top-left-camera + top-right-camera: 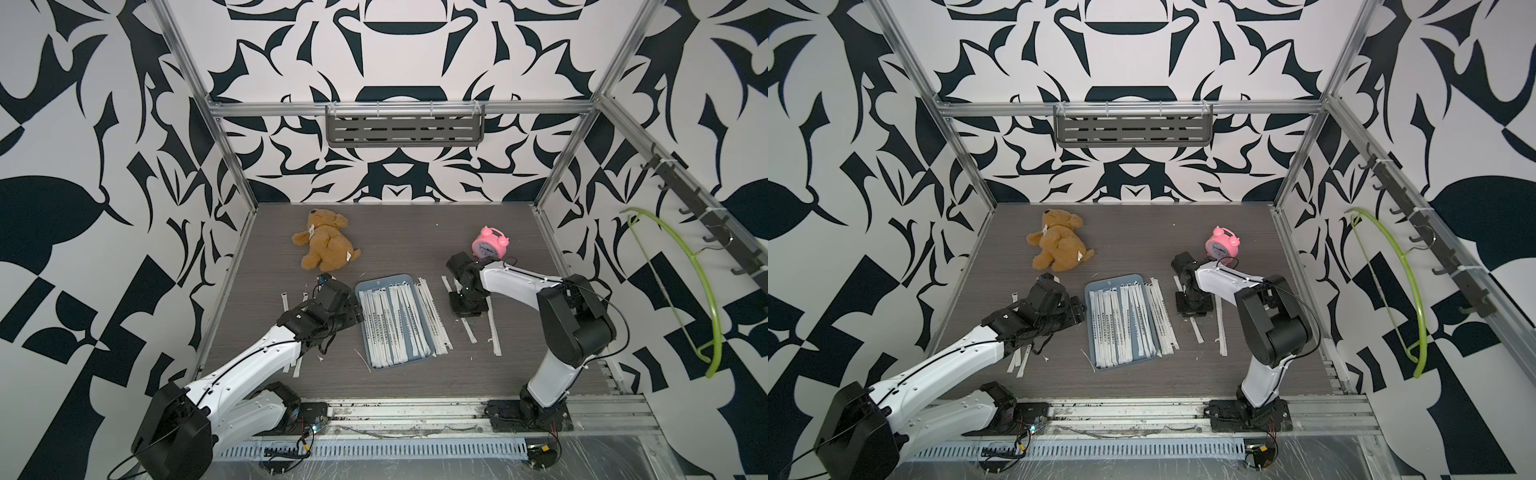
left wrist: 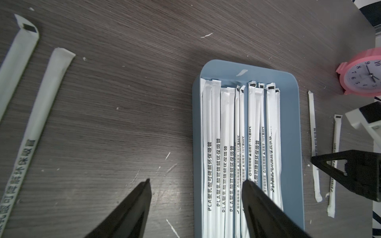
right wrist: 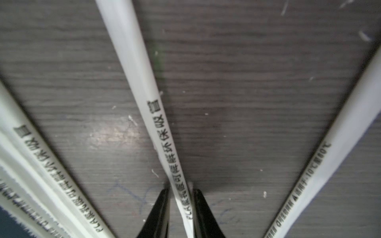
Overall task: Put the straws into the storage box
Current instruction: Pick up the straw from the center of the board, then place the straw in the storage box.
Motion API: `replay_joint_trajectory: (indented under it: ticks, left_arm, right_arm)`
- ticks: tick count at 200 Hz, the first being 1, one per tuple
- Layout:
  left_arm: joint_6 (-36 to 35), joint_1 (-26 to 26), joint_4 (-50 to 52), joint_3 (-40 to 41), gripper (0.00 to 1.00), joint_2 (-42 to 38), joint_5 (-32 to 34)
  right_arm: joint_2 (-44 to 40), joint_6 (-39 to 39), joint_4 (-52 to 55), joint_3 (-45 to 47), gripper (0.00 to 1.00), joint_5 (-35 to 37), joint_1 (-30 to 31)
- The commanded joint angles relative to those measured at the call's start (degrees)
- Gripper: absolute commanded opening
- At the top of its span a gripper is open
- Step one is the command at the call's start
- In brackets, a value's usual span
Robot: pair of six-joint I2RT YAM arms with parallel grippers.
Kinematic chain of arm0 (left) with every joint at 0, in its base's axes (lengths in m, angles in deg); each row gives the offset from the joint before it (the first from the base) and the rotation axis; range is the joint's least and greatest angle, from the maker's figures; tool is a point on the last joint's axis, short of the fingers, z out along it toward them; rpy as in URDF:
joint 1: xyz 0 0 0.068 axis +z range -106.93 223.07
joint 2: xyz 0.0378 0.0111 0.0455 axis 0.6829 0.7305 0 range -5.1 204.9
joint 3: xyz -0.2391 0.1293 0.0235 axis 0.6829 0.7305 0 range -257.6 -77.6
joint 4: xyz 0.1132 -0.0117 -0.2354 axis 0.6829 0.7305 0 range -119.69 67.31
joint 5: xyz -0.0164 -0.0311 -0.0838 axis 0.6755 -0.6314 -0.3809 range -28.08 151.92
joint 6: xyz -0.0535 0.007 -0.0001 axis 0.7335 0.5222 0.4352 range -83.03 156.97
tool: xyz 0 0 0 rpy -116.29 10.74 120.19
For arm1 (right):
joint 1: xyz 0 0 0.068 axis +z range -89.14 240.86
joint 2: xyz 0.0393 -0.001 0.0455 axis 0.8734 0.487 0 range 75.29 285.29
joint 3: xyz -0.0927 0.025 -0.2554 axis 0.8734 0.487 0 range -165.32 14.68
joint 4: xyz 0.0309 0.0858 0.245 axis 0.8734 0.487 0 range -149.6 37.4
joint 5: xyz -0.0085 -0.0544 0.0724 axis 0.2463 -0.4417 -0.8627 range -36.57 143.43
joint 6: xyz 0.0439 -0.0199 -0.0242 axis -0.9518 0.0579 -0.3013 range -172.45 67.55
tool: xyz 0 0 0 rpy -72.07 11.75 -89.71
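Observation:
The blue-grey storage box (image 1: 384,279) (image 1: 1113,279) (image 2: 288,82) lies mid-table, filled with several white wrapped straws (image 1: 390,324) (image 1: 1121,328) (image 2: 226,123). More straws lean along its right rim (image 1: 432,320). My left gripper (image 1: 353,316) (image 1: 1077,311) (image 2: 196,181) hovers open over the box's left edge, one finger above the table and one above the boxed straws. My right gripper (image 1: 467,309) (image 1: 1194,309) (image 3: 181,191) points down at the table right of the box, closing on one straw (image 3: 156,115) (image 1: 469,332) that lies flat.
Loose straws (image 1: 284,299) lie right of the right gripper (image 1: 493,332) and under the left arm (image 1: 297,368). A teddy bear (image 1: 324,245) and a pink alarm clock (image 1: 490,243) sit behind. A grey slotted shelf (image 1: 405,126) hangs on the back wall.

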Motion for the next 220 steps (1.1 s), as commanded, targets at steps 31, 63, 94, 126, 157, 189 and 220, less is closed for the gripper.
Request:
replay_joint_trajectory:
  ticks: [31,63,94,126,157,189,220]
  left_arm:
    - [-0.30,0.19,1.37,0.94,0.77,-0.66,1.10]
    - [-0.40,0.66,5.49,-0.91,0.77,-1.01,3.37]
    - [-0.76,3.17,9.68,-2.70,0.76,-1.71,3.81]
    - [-0.56,3.50,9.24,-3.00,0.76,-0.76,3.51]
    - [0.22,3.51,9.03,-2.79,0.74,0.87,1.81]
    - [-0.75,3.52,8.77,-2.47,0.74,1.20,1.57]
    - [-1.55,3.52,8.37,-2.50,0.74,1.80,1.85]
  right_arm:
    - [-1.11,1.59,1.67,-1.68,0.10,2.89,0.41]
    - [-3.10,1.79,4.40,-4.29,0.06,2.93,2.01]
    - [-7.29,-3.69,10.51,-12.52,0.06,3.68,11.85]
    - [-4.57,-14.01,8.15,-18.06,0.05,4.05,23.46]
    - [0.17,-20.54,0.96,-17.09,0.05,4.50,26.67]
    - [4.74,-19.84,-0.74,-17.36,0.05,2.63,26.71]
    - [7.12,-19.48,-1.22,-16.56,0.05,1.44,26.70]
